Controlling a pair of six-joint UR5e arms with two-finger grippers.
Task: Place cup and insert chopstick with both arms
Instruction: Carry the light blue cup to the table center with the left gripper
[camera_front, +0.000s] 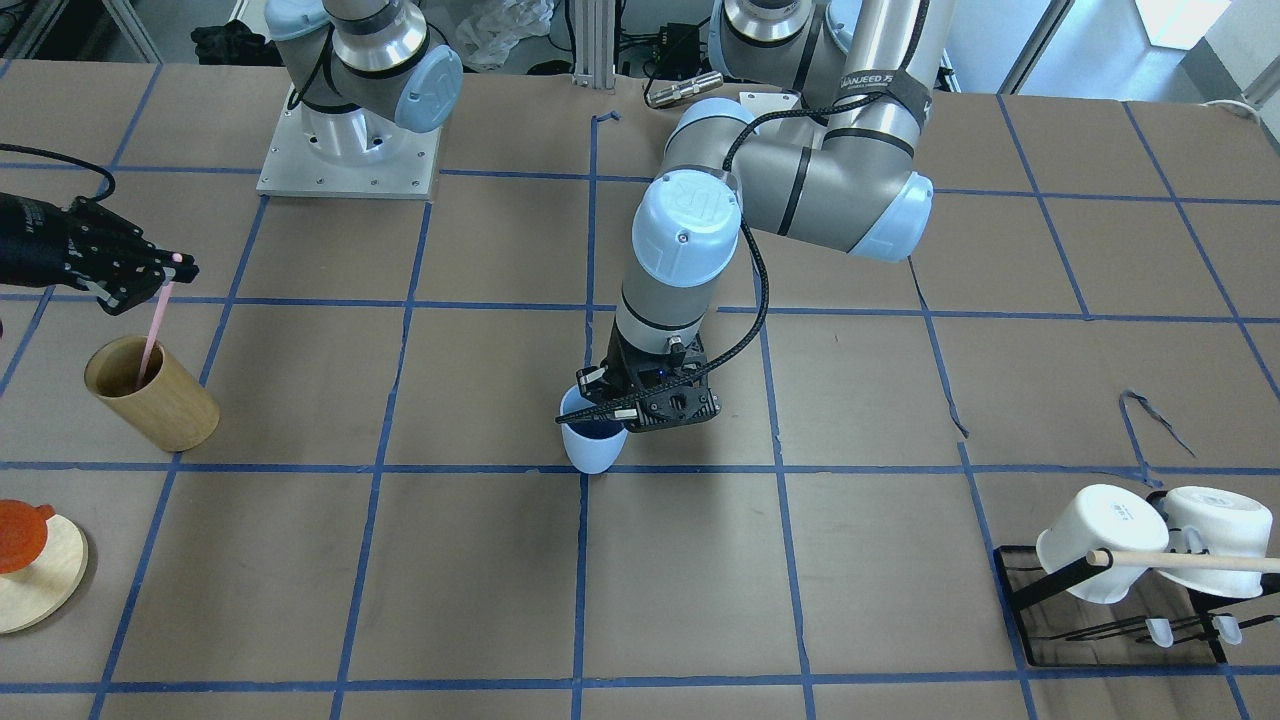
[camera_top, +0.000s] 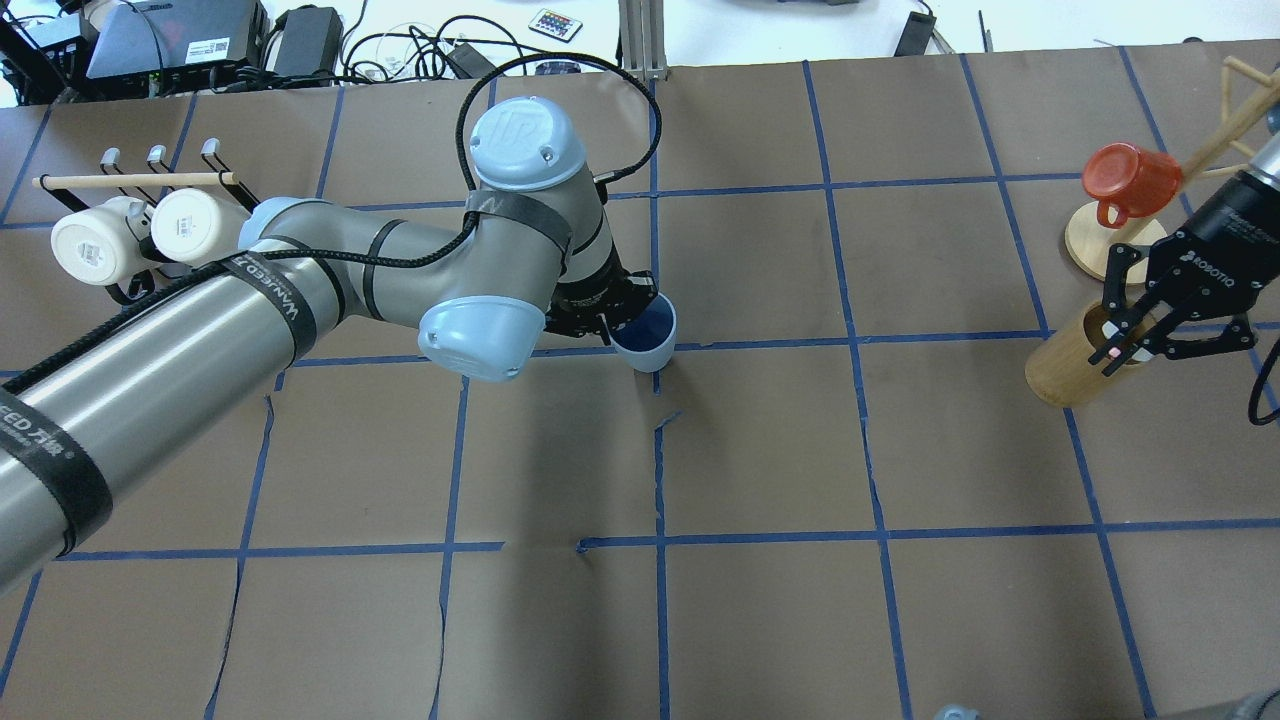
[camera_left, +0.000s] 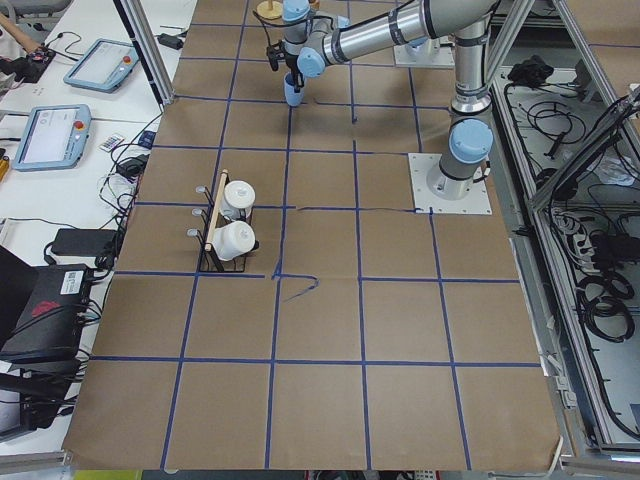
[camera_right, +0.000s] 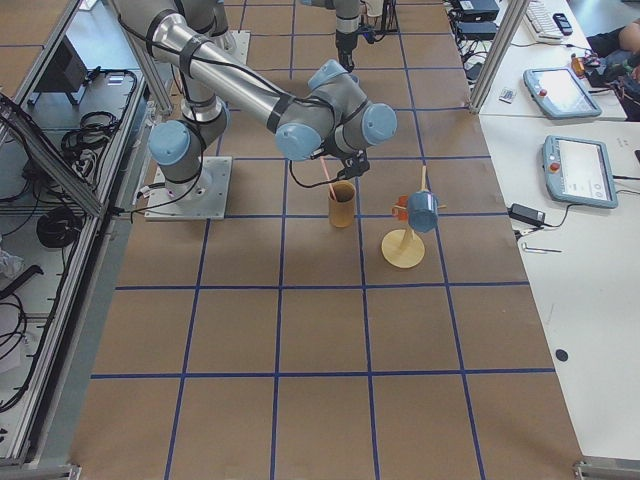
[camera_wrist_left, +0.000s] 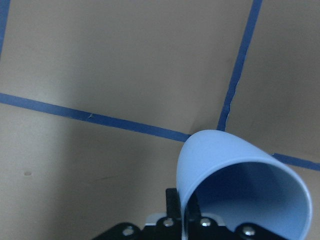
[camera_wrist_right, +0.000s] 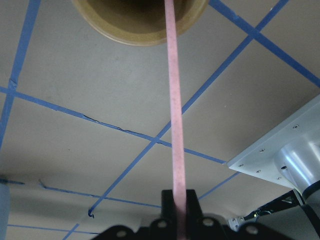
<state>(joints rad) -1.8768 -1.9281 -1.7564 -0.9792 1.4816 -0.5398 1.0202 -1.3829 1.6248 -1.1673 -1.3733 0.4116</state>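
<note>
Left tool (camera_front: 605, 398) pinches the cup (camera_front: 592, 445) by its rim, tilted, low over mid-worktop (camera_front: 480, 560); you risk it toppling on release. Right tool (camera_front: 172, 264) clamps the chopstick (camera_front: 155, 325), whose lower end sits inside the wooden cup (camera_front: 165, 400), well apart; a slanted pull could tip that. Legible: "ROBOTIQ" on the right tool, "UR" on a joint cap (camera_top: 522, 140).

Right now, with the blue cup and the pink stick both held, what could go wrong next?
1. The left gripper pinches the cup by one side of its rim; if the base is not flat at release, it may tip.
2. The chopstick, held at its top by the right gripper, has its lower end inside the wooden cup; a sideways move before lifting could topple that cup.
</note>
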